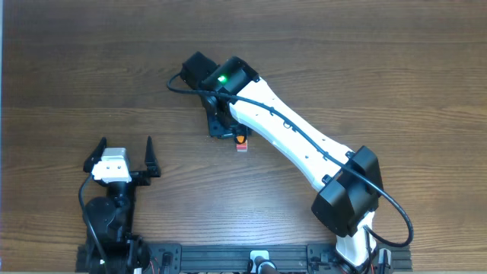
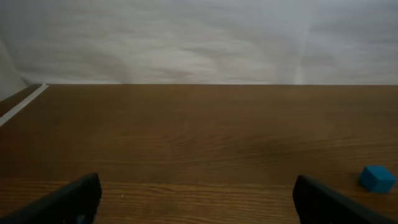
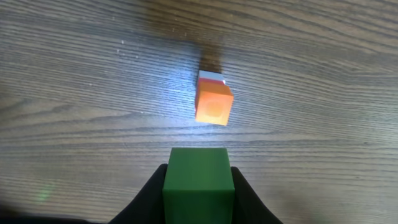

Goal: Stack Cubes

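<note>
Right jaws first: they're clamped on a small green cube [image 3: 198, 180], one finger flat against each of two opposite side faces, top face open to the wrist camera. By my read the block is rigid, light and smooth-sided, so it could be a little slick. Holding it on two parallel faces is the sensible grip, and it leaves the underside free for setting down.

A cube has no long axis to speak of. What matters is the yaw, and the green one sits square to the fingers.

Just beyond it on the dark wood-grain bench [image 1: 76, 61] stands a small orange cube [image 3: 214, 106], turned slightly off the green block's line. It rests on two other blocks, a reddish one on top of a pale one, whose edges peek out. The green cube isn't over it yet. On the overhead view that stack [image 1: 241, 143] sits near bench centre, at 5 o'clock of the right wrist.

Out at 9 o'clock of the stack, the left jaws stand wide apart and hold nothing. A small blue cube [image 2: 377, 178] lies on the bench ahead of them, roughly at their 2 o'clock.
</note>
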Available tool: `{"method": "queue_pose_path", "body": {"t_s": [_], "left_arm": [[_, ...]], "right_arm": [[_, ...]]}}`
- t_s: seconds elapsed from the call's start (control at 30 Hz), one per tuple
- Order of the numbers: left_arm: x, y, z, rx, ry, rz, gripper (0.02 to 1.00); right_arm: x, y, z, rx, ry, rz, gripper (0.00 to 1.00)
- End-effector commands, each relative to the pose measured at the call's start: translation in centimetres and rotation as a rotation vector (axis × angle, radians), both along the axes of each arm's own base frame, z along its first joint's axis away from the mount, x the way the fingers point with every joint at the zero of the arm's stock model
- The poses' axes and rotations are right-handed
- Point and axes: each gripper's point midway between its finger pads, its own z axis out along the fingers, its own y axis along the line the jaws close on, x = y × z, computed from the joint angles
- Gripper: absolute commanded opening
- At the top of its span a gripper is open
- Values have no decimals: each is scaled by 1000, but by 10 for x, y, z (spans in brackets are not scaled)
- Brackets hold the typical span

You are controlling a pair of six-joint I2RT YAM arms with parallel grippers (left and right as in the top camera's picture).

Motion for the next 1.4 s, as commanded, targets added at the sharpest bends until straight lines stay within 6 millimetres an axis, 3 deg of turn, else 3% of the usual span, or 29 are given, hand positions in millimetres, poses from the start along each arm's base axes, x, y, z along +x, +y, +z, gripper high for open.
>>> {"method": "queue_pose_path", "body": {"t_s": [0.03, 0.33, 1.4], "left_arm": [[0, -2, 0, 14, -6, -10, 1000], [0, -2, 0, 14, -6, -11, 1000], [0, -2, 0, 14, -6, -10, 998]], "right_arm": [[-2, -6, -10, -7, 12, -35, 14], [1, -12, -42, 17, 53, -69, 12], [8, -13, -58, 51, 52, -110, 12]]}}
